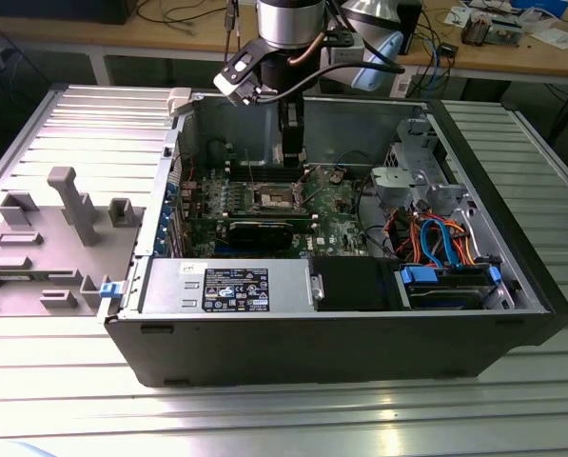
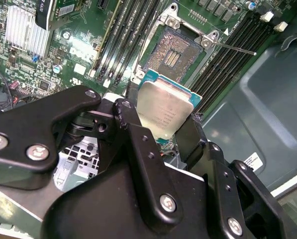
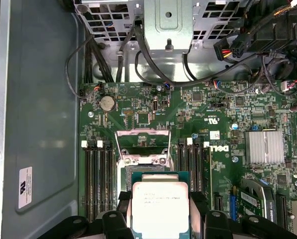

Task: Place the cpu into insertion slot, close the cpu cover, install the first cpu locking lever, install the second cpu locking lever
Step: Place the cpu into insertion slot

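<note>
Fingers [image 2: 124, 115]: clamping the cpu [image 2: 163, 107] by two opposite edges;
Place: cpu hanging just over the open insertion slot [image 2: 170, 52], at the far side of the case [image 1: 341, 347];
Handling: looking light, stiff, fragile underneath; edges being the safest hold.

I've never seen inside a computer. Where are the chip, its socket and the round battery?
cpu [image 3: 159, 209]: first wrist view, silver top.
insertion slot [image 2: 172, 54]: second wrist view, dark centre.
coin battery [image 3: 107, 103]: first wrist view, flat face.

Faint print lines cross the cpu [image 3: 160, 209] lid, too small to read. White lettering [image 3: 223, 148] marks the motherboard [image 3: 188, 117]. Printed labels sit on the case panel [image 3: 25, 186] and the power supply [image 1: 234, 288].
</note>
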Tool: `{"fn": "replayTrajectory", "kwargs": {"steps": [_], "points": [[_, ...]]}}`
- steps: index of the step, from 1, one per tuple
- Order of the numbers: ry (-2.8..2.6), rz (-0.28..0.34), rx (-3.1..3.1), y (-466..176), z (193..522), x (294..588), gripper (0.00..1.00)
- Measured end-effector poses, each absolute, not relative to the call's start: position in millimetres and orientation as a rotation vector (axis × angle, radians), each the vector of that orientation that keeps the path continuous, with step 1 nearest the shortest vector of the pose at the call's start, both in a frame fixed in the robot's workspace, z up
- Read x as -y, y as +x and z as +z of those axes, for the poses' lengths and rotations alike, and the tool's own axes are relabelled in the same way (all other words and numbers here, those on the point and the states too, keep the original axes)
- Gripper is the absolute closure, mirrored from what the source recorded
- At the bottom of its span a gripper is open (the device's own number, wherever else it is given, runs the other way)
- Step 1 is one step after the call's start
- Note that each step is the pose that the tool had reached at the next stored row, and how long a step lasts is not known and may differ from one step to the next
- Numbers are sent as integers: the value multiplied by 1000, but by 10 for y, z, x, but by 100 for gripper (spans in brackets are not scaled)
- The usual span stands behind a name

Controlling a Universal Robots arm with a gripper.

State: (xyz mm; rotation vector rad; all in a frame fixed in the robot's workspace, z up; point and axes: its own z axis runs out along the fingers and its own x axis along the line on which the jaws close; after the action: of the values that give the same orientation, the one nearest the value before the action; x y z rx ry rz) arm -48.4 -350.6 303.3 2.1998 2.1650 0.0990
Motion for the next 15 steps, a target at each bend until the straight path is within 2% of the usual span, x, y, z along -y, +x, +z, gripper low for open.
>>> {"fn": "replayTrajectory", "kwargs": {"steps": [15], "points": [[2209,99,-2155,-502,2999,3506,45]]}}
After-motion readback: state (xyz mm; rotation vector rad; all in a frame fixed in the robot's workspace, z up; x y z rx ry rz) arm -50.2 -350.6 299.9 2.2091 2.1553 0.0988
